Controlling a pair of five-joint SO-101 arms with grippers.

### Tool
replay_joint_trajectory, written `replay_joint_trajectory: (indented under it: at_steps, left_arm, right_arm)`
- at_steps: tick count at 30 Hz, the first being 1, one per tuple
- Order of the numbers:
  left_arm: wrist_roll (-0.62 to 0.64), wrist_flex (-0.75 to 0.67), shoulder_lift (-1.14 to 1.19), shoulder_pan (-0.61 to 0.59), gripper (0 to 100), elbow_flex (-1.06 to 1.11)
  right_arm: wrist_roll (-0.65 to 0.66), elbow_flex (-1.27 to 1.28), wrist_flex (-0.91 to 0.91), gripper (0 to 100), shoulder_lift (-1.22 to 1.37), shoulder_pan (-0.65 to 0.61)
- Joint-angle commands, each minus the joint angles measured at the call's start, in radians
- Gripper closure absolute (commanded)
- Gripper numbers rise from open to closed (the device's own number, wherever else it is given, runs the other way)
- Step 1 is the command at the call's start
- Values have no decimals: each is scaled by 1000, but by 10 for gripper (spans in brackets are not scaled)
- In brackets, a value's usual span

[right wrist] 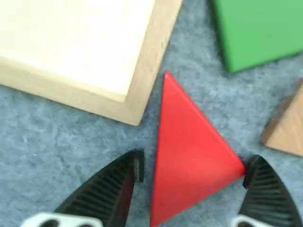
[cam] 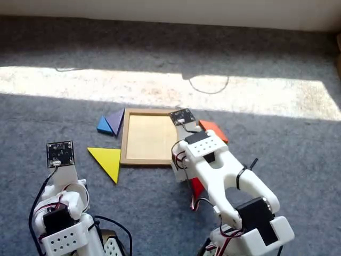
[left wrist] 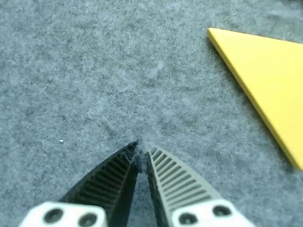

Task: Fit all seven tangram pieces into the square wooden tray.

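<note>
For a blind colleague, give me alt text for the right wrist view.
The right claw, open, straddles a red triangle on grey carpet. Nearby lie a corner of the wooden tray, a green piece and a tan piece.

red triangle [right wrist: 189, 161], yellow triangle [left wrist: 265, 71], pale wooden tray [right wrist: 147, 71], grey carpet [left wrist: 94, 71].

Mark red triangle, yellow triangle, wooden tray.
red triangle [right wrist: 189, 161]: right wrist view, middle of its top face.
yellow triangle [cam: 108, 159]: high view, middle of its face.
wooden tray [cam: 144, 160]: high view, near rim.
</note>
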Motion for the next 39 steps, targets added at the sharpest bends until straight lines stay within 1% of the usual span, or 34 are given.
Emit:
replay_joint_trajectory:
  at_steps: [1,6,11,16,20,22,25,27,33,39]
  left_arm:
    - [2,8,-31,-10,994,21]
    - [2,8,-31,-10,994,21]
    - [2,8,-31,-10,994,21]
    - [2,8,-31,-10,994,21]
    - [2,8,-31,-10,994,21]
    - [2,8,-31,-10,994,21]
    - [2,8,-31,-10,994,21]
    - [2,8,-31,-10,994,21]
    - [2,8,-31,-10,994,21]
    - [2,8,-31,-10,994,21]
  right_arm:
    - [6,24,-51,674,-8,-13]
    - [6,33,-51,677,-8,-12]
    - [9,33,-56,762,-8,-10]
    - [11,35,-56,784,-12,-7]
    - [12,25,-50,816,-21,45]
    - [40,25,-47,820,-22,64]
    - [80,25,18,820,-48,68]
    - [81,25,50,820,-99,65]
    - [80,31,64,820,-237,64]
    - [80,27,64,820,-254,64]
